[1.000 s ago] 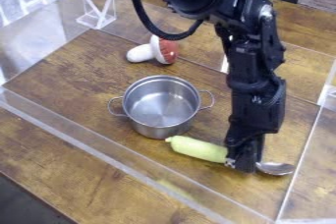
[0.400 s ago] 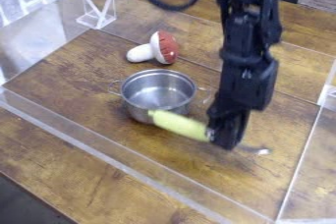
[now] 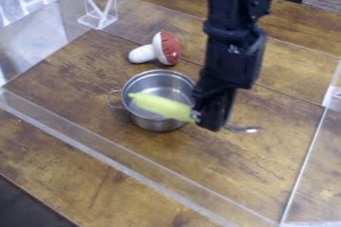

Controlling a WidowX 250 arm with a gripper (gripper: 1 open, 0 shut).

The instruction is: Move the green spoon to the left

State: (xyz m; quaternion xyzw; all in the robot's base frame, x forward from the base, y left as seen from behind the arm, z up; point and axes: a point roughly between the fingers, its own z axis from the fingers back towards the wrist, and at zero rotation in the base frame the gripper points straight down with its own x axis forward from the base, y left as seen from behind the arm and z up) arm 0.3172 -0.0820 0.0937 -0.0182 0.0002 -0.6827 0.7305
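- Since a second ago the black robot gripper (image 3: 209,119) has risen off the tabletop and carried the spoon leftward in the picture, from beside the pot to above its near rim.
- The gripper is clamped on the green spoon (image 3: 166,107), a thick, rounded yellow-green handle with a small silver metal bowl. The handle juts out to the gripper's left over the pot, and the metal bowl pokes out to its right.
- The spoon looks light and stiff. Its smooth, fat handle may twist in a pinch taken near the neck, so a hold nearer mid-handle would likely balance better.
- Just behind and left of the gripper sits the round steel pot (image 3: 147,97) with side handles.
- Farther back lies a red-and-white toy mushroom (image 3: 158,49), well apart.
- A dark wooden tabletop (image 3: 67,82), walled by clear plastic panels (image 3: 80,126), leaves open room to the left.
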